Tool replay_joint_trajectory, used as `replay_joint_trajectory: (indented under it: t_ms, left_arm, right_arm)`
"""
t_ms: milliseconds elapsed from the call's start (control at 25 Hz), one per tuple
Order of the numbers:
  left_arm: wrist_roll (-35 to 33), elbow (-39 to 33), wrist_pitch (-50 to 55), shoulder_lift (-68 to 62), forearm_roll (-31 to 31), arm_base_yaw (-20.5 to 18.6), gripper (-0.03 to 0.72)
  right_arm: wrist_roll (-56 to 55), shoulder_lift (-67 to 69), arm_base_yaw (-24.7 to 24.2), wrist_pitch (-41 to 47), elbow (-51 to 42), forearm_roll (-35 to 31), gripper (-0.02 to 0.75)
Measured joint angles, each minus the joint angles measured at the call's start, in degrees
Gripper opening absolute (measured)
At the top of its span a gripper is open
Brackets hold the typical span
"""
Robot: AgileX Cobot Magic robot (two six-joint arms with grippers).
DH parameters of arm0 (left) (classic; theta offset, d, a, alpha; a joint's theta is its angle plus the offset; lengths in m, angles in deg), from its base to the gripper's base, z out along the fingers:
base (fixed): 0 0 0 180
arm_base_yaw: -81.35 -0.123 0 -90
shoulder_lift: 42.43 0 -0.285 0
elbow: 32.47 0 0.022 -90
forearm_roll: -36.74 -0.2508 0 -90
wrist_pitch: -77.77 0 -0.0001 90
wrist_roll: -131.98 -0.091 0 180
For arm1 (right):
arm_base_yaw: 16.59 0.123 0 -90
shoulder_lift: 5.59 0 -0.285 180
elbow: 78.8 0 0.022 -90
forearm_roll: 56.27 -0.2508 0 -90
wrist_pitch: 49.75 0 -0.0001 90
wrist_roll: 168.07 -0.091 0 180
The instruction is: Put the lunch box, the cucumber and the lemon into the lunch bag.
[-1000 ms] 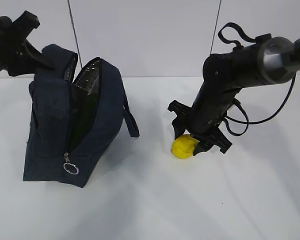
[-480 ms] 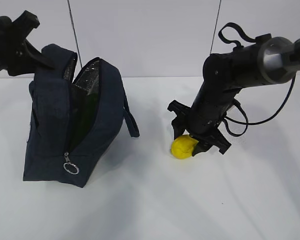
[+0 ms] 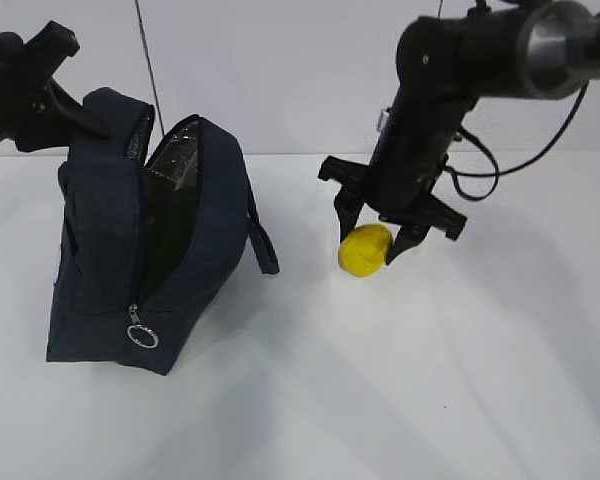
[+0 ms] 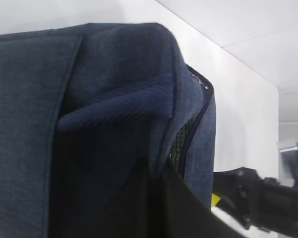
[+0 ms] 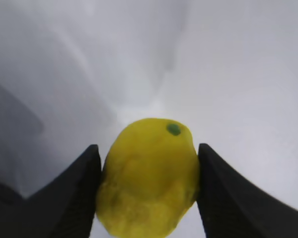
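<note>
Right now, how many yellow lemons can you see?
1. The lemon is pinched in the right claw, up off the table, to the right of the open lunch bag. More could be hidden inside the bag.

Right arm angled down from upper right, right tool [image 3: 372, 237] pinching the lemon [image 3: 365, 250] between both fingers, left arm raised at upper left, left tool [image 3: 55, 100] apparently closed
</note>
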Motion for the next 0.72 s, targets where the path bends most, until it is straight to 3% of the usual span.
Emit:
replay_joint_trajectory:
  t_ms: [160,320,520,720]
  left_arm:
    - [0.0,0.0,0.0,0.0,0.0,0.0,-0.007]
    - [0.0,0.0,0.0,0.0,0.0,0.0,-0.007]
    - [0.0,0.0,0.0,0.0,0.0,0.0,-0.007]
    - [0.0,0.0,0.0,0.0,0.0,0.0,-0.007]
  right_arm:
    - [7.7,0.0,0.0,10.1,10.6,2.8,0.439]
    - [16.0,0.0,0.0,12.9,21.9,3.4,0.439]
    - [27.6,0.0,0.0,13.5,32.0,-6.7,0.439]
    - [34.2,0.0,0.0,14.3,33.8,-16.3,0.439]
